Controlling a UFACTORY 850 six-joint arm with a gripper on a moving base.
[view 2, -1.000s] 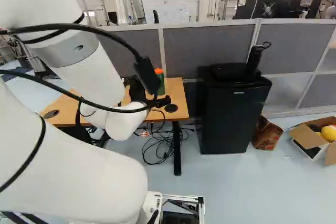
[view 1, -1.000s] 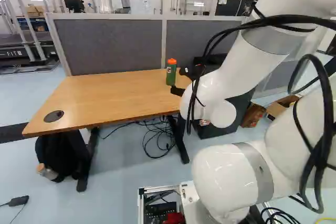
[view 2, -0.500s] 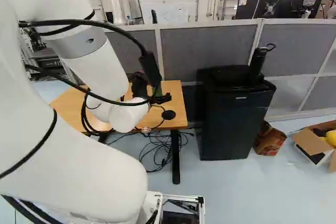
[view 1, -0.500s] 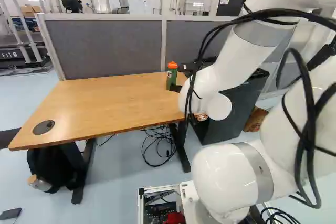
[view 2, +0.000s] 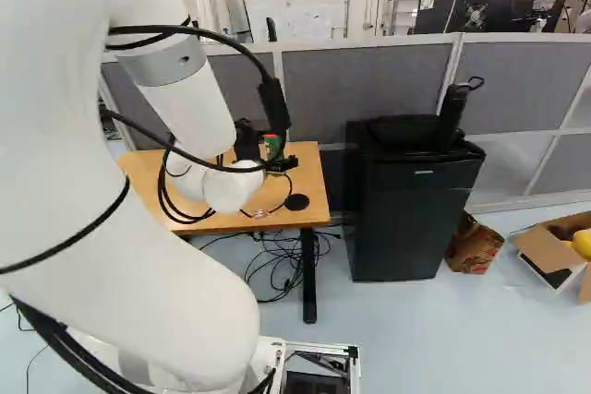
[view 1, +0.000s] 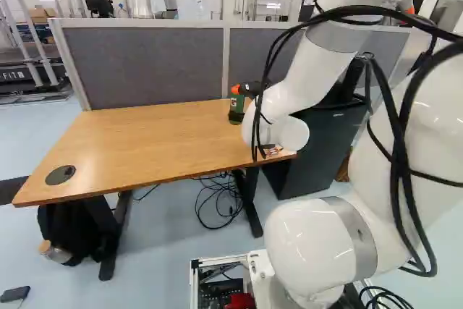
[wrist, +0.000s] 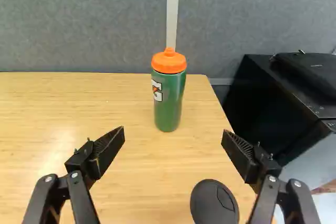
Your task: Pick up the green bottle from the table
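Bright, even indoor light, pale glare on the tabletop (wrist: 60, 142), highlights on the arm (view 1: 307, 244).

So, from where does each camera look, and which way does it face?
Left base view: on the base, behind the arm and to its left, looking ahead and down at the table; the arm fills its right.
Right base view: behind the arm, to its right, facing the black cabinet; the arm fills its left.
Wrist view: looks along the open gripper towards the green bottle.
All three share bottle, table and cabinet.

Lettered label (wrist: 157, 91) on green bottle (wrist: 170, 106), pale lettering (view 1: 13, 75) on dark machine (view 1: 11, 85)
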